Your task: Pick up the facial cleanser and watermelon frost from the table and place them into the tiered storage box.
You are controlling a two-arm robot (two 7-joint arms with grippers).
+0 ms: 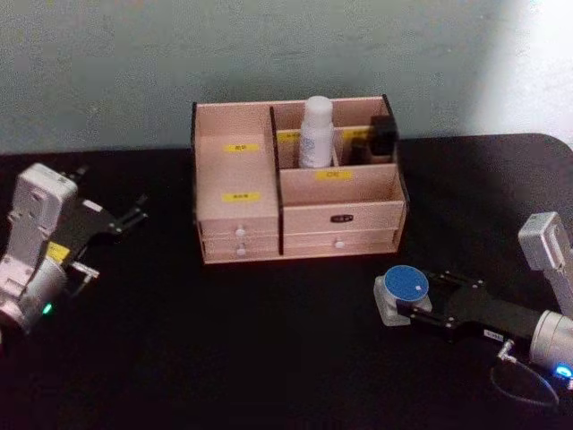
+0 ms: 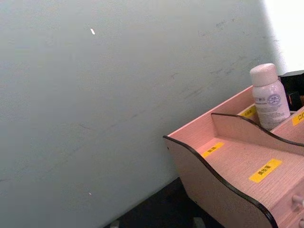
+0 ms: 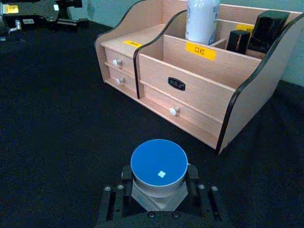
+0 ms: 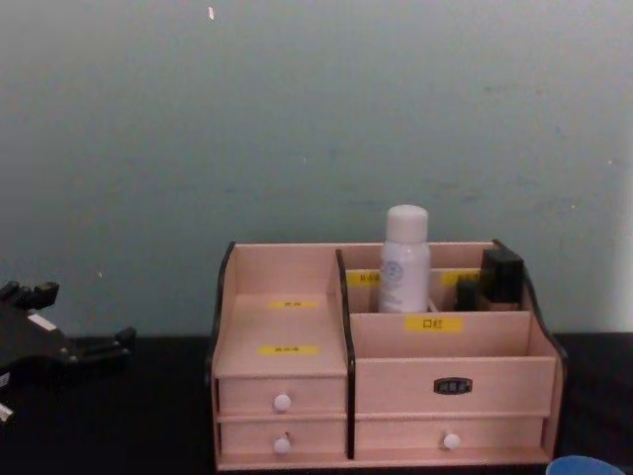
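Frost jar (image 1: pixel 404 285), blue-lidded, clamped between the fingers of right gripper (image 3: pixel 159 175), on or just above black table (image 1: pixel 224 349), near box (image 1: pixel 340 218) at its front right. Cleanser bottle (image 1: pixel 315 133) upright in a rear box compartment. Left gripper (image 1: pixel 134 213) parked left of box, fingers spread, holding nothing.

We see tiered storage box (image 1: pixel 235 213) left steps and front right trough open from above; white bottle (image 1: pixel 315 134) and dark boxes (image 1: pixel 383 136) crowd rear compartments.
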